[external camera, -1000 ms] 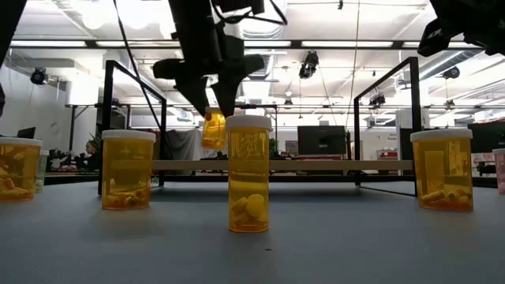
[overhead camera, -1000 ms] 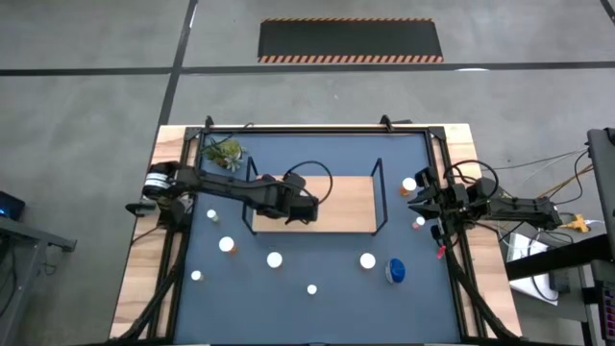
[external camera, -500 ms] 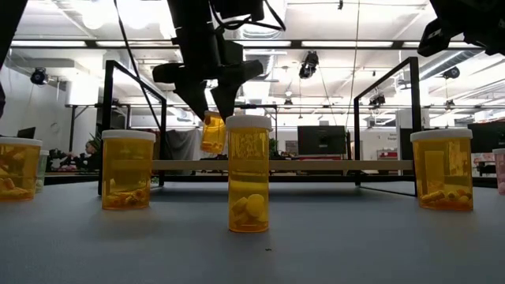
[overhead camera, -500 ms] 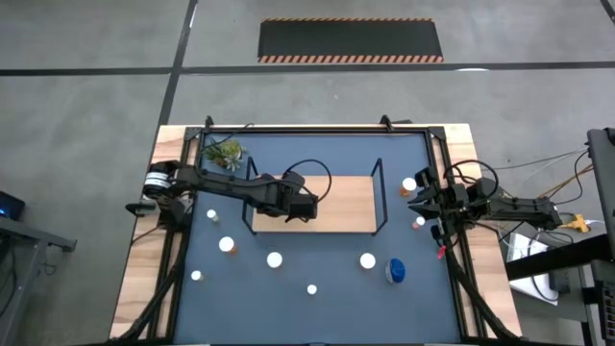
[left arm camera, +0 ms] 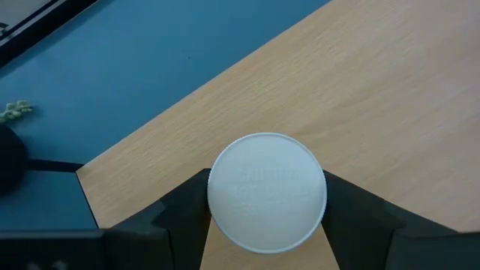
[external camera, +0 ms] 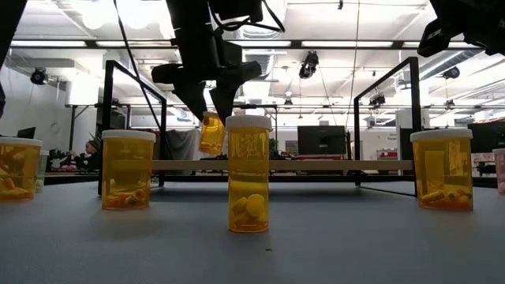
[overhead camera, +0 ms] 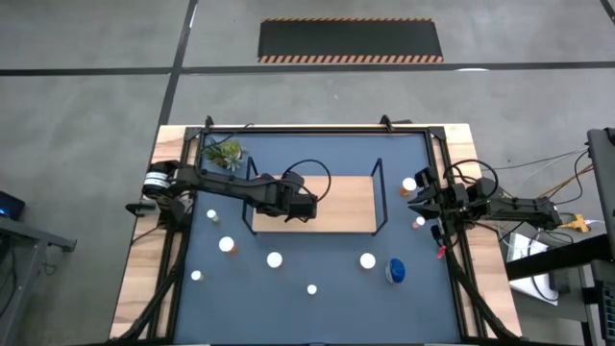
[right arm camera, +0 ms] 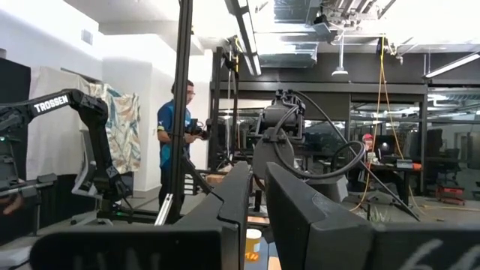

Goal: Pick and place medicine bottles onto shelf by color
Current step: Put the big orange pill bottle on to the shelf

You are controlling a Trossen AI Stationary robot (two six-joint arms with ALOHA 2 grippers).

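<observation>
The left gripper (external camera: 207,108) clamps a small orange medicine bottle (external camera: 211,132) by its white cap (left arm camera: 266,192), one dark finger (left arm camera: 184,202) pressed to each side of the cap. The bottle hangs below the gripper, clear of the surface, above the left half of the light-wood shelf (overhead camera: 346,202). In the left wrist view the cap sits squarely between the fingers with the shelf board (left arm camera: 375,97) spread beneath it and the dark-blue mat (left arm camera: 150,60) beyond the board's edge. Around the shelf, other white-capped bottles stand scattered on the mat, among them one in front of the shelf (external camera: 248,173), one further left (external camera: 128,170) and a blue bottle (overhead camera: 396,271) toward the right. A small green plant (overhead camera: 225,151) sits at the mat's far left corner. The right gripper (overhead camera: 423,204) waits at the table's right edge, fingers closed and holding nothing.
</observation>
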